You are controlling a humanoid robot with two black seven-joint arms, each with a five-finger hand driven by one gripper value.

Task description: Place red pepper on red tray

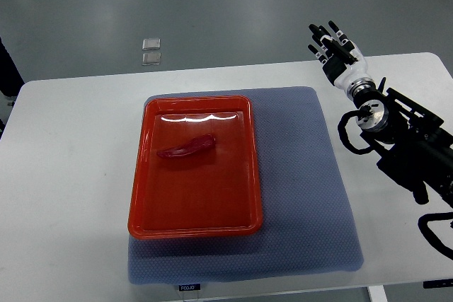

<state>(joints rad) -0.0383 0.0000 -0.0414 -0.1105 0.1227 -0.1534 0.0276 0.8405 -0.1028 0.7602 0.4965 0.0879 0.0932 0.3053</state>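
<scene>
Shiny red plastic rectangular tray [196, 224] sits on a blue-grey textured mat [304, 196] over a white table [64, 196]. Slim dark red pepper [187, 147] lies inside the tray, upper half. Right hand [335, 49], black and white, well right of tray, fingers extended, holding nothing

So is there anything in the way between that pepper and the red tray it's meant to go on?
Nothing visible. The red pepper already lies inside the red tray, toward its far half. The right hand is off at the table's far right corner, open and holding nothing.
</scene>
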